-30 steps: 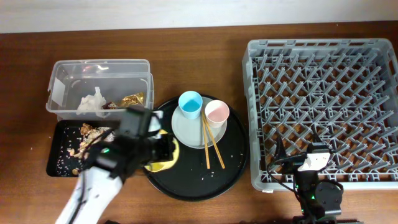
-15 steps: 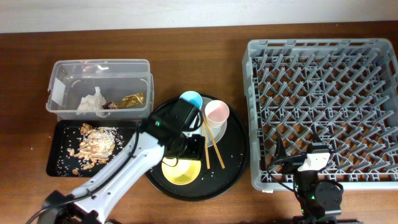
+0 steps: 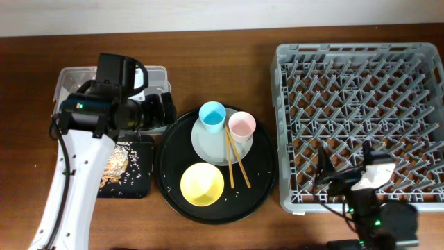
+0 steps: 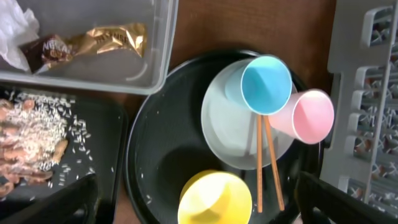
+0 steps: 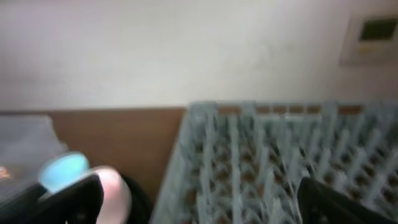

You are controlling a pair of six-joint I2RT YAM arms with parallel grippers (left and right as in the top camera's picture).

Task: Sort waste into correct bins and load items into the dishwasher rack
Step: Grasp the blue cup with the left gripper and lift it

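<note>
**Waste looked sorted, dishes waited on the round tray**

The left gripper (image 3: 164,111) hung at the upper left of the overhead view, above the clear tub (image 3: 69,76). In the left wrist view its two fingers showed only at the bottom corners, spread wide with nothing between them. The right gripper (image 3: 345,170) stood at the lower right, over the near edge of the dishwasher rack (image 3: 361,104), also spread and empty.

The napkin (image 4: 15,25) and the gold wrapper (image 4: 115,38) lay inside the tub. The food scraps (image 4: 25,143) with rice lay on the shallow black tray (image 4: 109,143) just below it. I judged that dry waste and food were kept apart in this way, so the sorting part seemed finished.

The yellow bowl (image 3: 202,185) stood upright and empty on the round black tray (image 3: 260,187), in the lower middle of the frame. Above it was the plate (image 3: 208,142), which carried the blue cup (image 3: 212,116) and the pink cup (image 3: 242,126). The chopsticks (image 3: 237,161) lay across the plate's edge and down onto the tray. Because the cups and chopsticks rested on the plate, it probably had to be loaded after them. The rack held nothing yet.
</note>
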